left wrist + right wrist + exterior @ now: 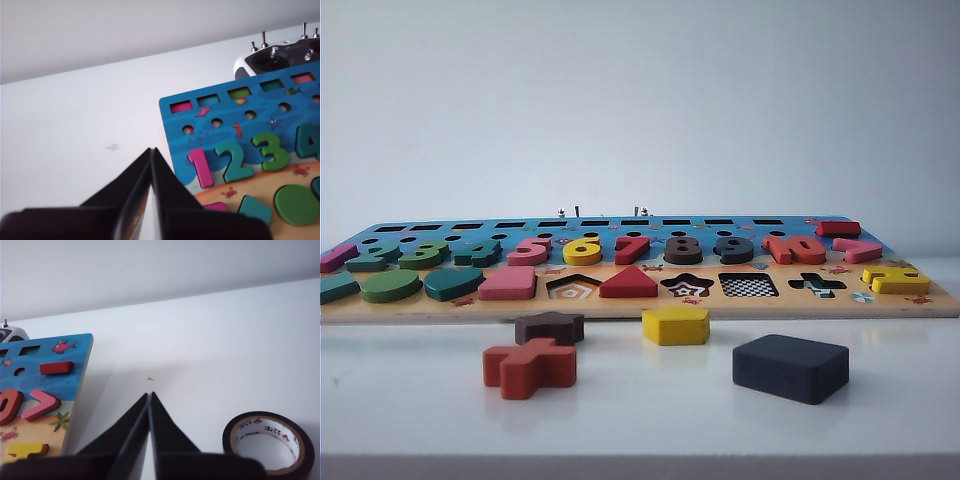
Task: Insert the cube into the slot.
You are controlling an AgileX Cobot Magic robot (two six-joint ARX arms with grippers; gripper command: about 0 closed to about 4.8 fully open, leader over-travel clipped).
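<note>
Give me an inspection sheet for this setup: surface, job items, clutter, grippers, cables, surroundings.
Surface: white table, no spills seen.
Job's things: dark cube on the table in front of the puzzle board; checkerboard square slot unfilled.
Clutter: yellow pentagon, brown star, red cross loose before the board; tape roll; remote controller behind the board.
Grippers: left gripper shut, holding nothing, near the board's corner; right gripper shut, holding nothing, over bare table.
Cables: nothing seen.
Surroundings: plain wall.

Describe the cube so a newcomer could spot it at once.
Start at the long puzzle board across the table. Four loose blocks lie in front of it; the cube is the rightmost and nearest. Unlike the yellow block, it is dark navy, flat and square.
</note>
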